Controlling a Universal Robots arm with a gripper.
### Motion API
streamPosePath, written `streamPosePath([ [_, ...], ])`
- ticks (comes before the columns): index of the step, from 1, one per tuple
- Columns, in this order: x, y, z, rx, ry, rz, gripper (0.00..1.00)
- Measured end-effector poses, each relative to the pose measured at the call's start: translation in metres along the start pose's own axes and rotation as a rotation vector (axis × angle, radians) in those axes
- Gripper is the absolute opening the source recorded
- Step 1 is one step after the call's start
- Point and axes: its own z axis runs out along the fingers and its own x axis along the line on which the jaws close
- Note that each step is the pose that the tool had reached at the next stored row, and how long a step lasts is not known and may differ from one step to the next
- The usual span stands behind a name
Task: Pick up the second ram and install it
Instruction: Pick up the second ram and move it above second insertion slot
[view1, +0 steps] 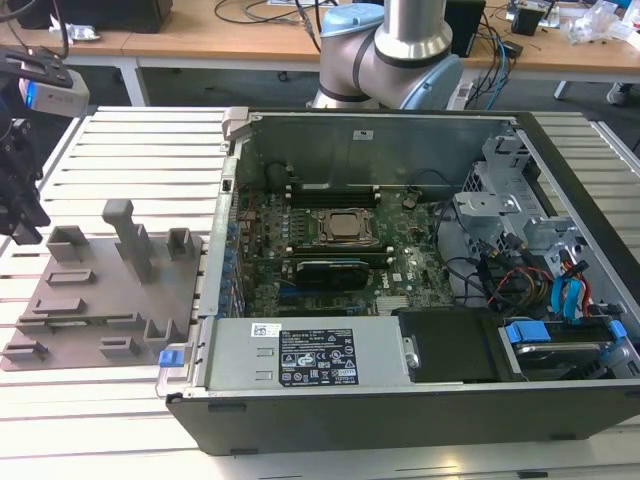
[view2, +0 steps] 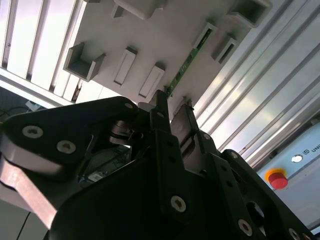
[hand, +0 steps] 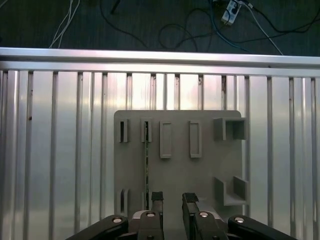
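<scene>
While the black metal claw (hand: 173, 198) hangs over the matt grey plastic tray (hand: 200, 170), its two flat fingers (hand: 157, 200) stand apart, gripping nothing. The ram (hand: 146, 160), seen edge-on, is a thin green strip standing upright in the tray's slots, just beside one finger rather than between them. The tray lies on a ribbed aluminium table (hand: 60, 150), on the exterior view's left of the open steel computer case (view1: 400, 380).

Nothing legible — the black sticker (view1: 312, 368) on the grey power-supply cover (view1: 235, 362), at six o'clock in the open computer case (view1: 400, 425), bears print too fine to read.
</scene>
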Motion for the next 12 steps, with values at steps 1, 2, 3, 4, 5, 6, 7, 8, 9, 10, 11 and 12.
streamPosePath([
  [1,0.0001,0.0000,0.0007,0.0001,-0.0001,0.000,0.30],
  [2,0.0002,-0.0001,0.0013,0.0000,0.0000,0.000,0.30],
  [3,0.0004,-0.0001,0.0026,0.0000,0.0000,0.000,0.30],
  [4,0.0007,-0.0002,0.0043,0.0000,0.0000,0.000,0.30],
  [5,0.0008,-0.0002,0.0054,0.0000,-0.0001,0.000,0.30],
  [6,0.0009,-0.0003,0.0063,0.0000,-0.0001,0.000,0.30],
  [7,0.0011,-0.0003,0.0076,0.0001,-0.0002,0.000,0.30],
  [8,0.0014,-0.0004,0.0097,0.0000,-0.0001,0.000,0.30],
  [9,0.0019,-0.0005,0.0118,0.0001,-0.0002,0.000,0.30],
  [10,0.0024,-0.0006,0.0138,0.0000,-0.0001,0.000,0.30],
  [11,0.0027,-0.0006,0.0151,0.0000,-0.0001,0.000,0.30],
  [12,0.0029,-0.0007,0.0163,-0.0001,-0.0001,0.000,0.30],
])
